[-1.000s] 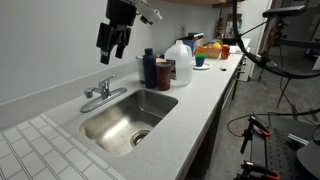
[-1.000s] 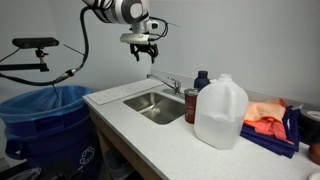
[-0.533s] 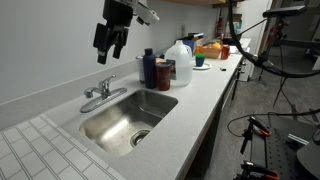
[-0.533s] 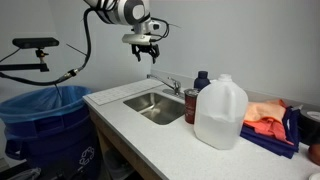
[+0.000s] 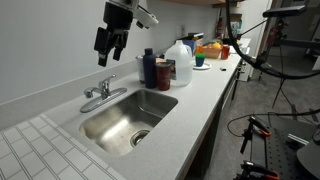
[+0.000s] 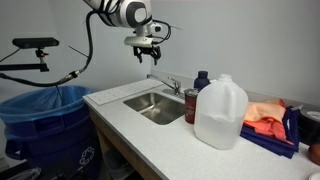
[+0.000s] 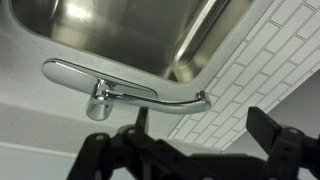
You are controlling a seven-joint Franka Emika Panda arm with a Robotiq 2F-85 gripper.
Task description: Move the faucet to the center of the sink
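The chrome faucet [image 5: 103, 91] stands on the counter behind the steel sink [image 5: 120, 120], by the basin's far left corner. It also shows in an exterior view [image 6: 171, 86] beside the sink [image 6: 155, 105]. In the wrist view the faucet [image 7: 110, 92] lies along the sink's [image 7: 120, 30] rim, its spout tip to the right over the counter. My gripper [image 5: 108, 52] hangs well above the faucet, open and empty; it shows in an exterior view [image 6: 148, 56] and in the wrist view [image 7: 200, 125].
A dark blue bottle [image 5: 149, 68], a red can [image 5: 162, 74] and a white jug [image 5: 179, 62] stand right of the sink. The jug [image 6: 219, 112] is well back from the counter's front. White tiles [image 5: 25, 150] lie left of the basin. A blue bin [image 6: 45, 125] stands beside the counter.
The gripper has shifted only slightly above the faucet. Nothing else has moved.
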